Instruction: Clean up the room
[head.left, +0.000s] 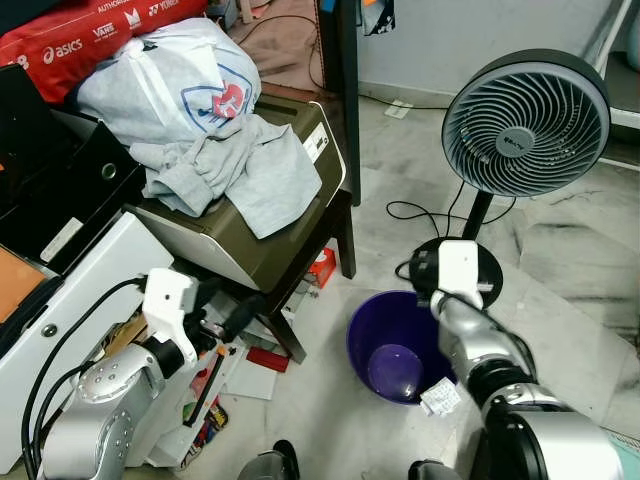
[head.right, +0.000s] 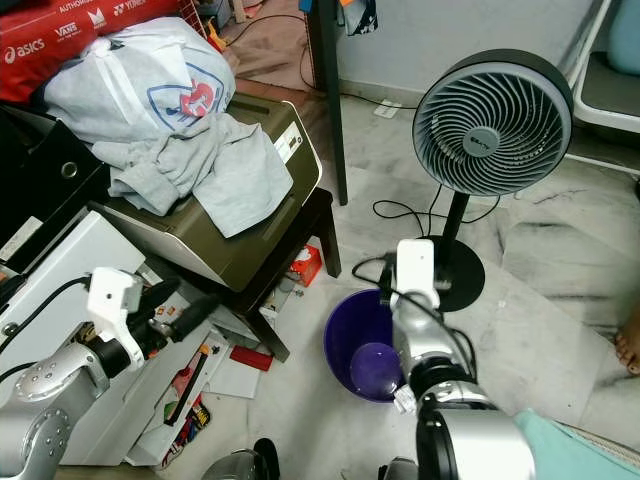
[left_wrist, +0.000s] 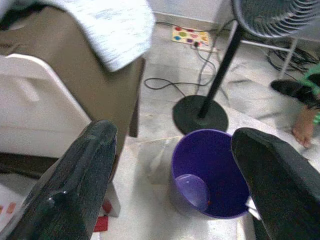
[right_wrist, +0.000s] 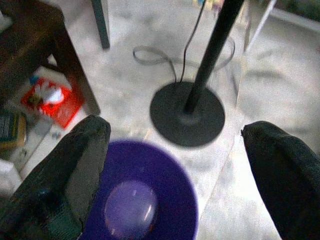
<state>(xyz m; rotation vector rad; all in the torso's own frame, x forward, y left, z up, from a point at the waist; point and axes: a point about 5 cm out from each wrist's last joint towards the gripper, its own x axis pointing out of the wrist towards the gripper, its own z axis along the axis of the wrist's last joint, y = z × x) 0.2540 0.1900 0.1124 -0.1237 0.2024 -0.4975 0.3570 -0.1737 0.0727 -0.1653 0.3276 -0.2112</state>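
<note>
Right hand (right_wrist: 175, 165) hovers above purple bin (head.left: 395, 345), fingers spread wide, nothing between them. Bin just below and ahead of it, on floor beside fan (head.left: 525, 120) base. Bin looks nearly bare inside (small speck at bottom, too small to name). Crumpled paper scrap (head.left: 440, 398) lies on floor against bin rim, behind right hand. Left hand (left_wrist: 175, 170) also spread, empty, raised beside cluttered surface, bin ahead of it. Likely step: between drops, seeking next litter. Next move probably calls for reaching back down to scrap, pinching it.
</note>
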